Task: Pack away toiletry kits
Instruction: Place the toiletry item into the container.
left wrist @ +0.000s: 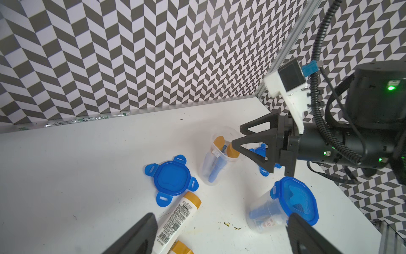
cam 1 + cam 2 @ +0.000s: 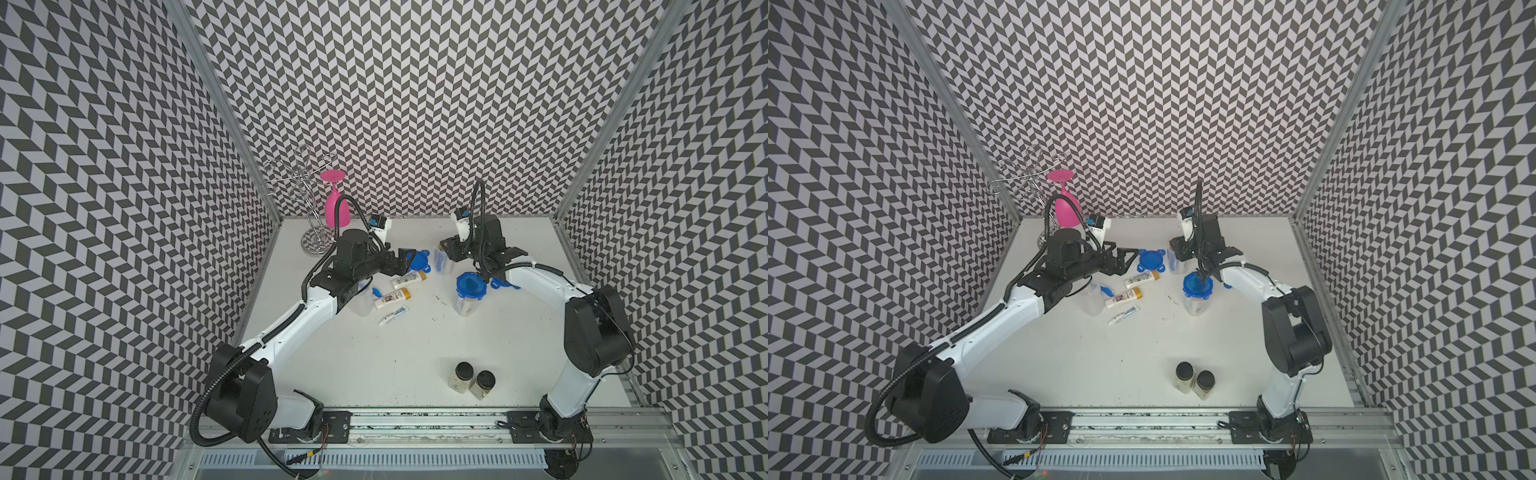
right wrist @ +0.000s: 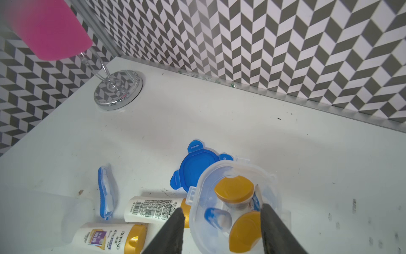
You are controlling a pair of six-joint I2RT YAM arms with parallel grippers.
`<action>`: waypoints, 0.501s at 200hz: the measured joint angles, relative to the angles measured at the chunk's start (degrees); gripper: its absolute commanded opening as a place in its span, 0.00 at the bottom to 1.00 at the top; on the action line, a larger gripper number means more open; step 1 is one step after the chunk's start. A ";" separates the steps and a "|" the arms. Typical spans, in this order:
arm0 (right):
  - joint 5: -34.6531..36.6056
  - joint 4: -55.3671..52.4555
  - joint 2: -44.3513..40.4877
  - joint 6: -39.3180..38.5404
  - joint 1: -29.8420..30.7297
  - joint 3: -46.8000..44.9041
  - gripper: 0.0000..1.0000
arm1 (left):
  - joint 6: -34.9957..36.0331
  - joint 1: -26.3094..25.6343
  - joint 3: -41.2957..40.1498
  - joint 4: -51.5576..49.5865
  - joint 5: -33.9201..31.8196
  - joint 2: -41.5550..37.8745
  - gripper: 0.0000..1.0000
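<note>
Lowest of the kit pieces in both top views, a thin toothpaste tube (image 2: 392, 316) lies loose on the white table (image 2: 374, 365). Right of centre, a lidded tub (image 2: 466, 305) stands shut. Just above the tube, a gold-capped bottle (image 2: 392, 298) and a second bottle (image 2: 408, 280) lie on their sides, long axes running left to right with the caps toward the right of the frame. A blue toothbrush (image 2: 376, 292) and an empty tub (image 2: 361, 301) sit at their left, partly under the left arm.

Higher in the frame, the open tub (image 1: 204, 169) stands upright, mouth up, with two gold caps, a toothbrush and a tube end showing inside. The right gripper (image 3: 222, 209) hangs at its mouth, jaws partly spread and holding nothing.

A loose blue lid (image 2: 1150, 259) lies flat just left of that tub, between it and the left gripper (image 2: 1128, 260). That gripper's jaws are spread wide, empty, and pointing toward the lid.

I judge capping this tub to be the next step. The lid lies left of the right jaws and just right of the left jaws, so the left arm looks slightly nearer. The lid has no long axis, so only a tab or an edge offers a hold.

A second lid (image 2: 503, 284) shows partly behind the right arm.
</note>
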 measured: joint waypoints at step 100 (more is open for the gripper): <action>6.69 -24.48 4.15 10.84 -23.32 14.05 1.00 | -1.42 0.00 -3.52 4.09 2.64 -2.23 0.97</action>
